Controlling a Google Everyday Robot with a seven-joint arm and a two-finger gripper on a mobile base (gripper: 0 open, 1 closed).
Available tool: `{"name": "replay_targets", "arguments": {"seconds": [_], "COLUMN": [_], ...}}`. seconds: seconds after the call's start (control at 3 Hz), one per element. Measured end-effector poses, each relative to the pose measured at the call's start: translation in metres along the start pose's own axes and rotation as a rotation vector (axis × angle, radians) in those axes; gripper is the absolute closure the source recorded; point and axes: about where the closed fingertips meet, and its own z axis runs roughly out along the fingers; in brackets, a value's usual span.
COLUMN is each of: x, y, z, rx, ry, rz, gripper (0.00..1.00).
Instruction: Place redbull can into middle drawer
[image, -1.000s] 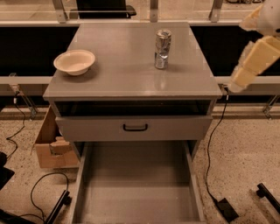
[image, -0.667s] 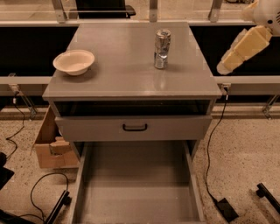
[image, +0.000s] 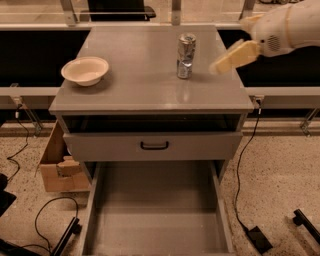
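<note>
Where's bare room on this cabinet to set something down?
The middle drawer floor is entirely bare. On the cabinet top, the stretch between bowl and redbull can is free. Right of the can is crowded: the claw hovers there.

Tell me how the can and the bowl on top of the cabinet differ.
The redbull can is tall, slim and upright; the bowl is wide, low and open-topped. The can is shiny silver and blue; the bowl is plain cream-white. The can stands right of centre, close to the gripper hovering beside it; the bowl sits at the left, far from it. Both rest on the grey cabinet top, neither in the open middle drawer.
</note>
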Motion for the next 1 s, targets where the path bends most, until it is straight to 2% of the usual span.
{"name": "replay_targets", "arguments": {"seconds": [0.33, 0.67, 1.0], "x": [-0.013, -0.016, -0.013], "y": [-0.004, -0.01, -0.026], "z": [0.039, 0.069, 0.095], "rx": [-0.01, -0.003, 0.021], "ry": [-0.127, -0.221, -0.269], "rz": [-0.005, -0.005, 0.013], "gripper": [0.0, 0.0, 0.0]}}
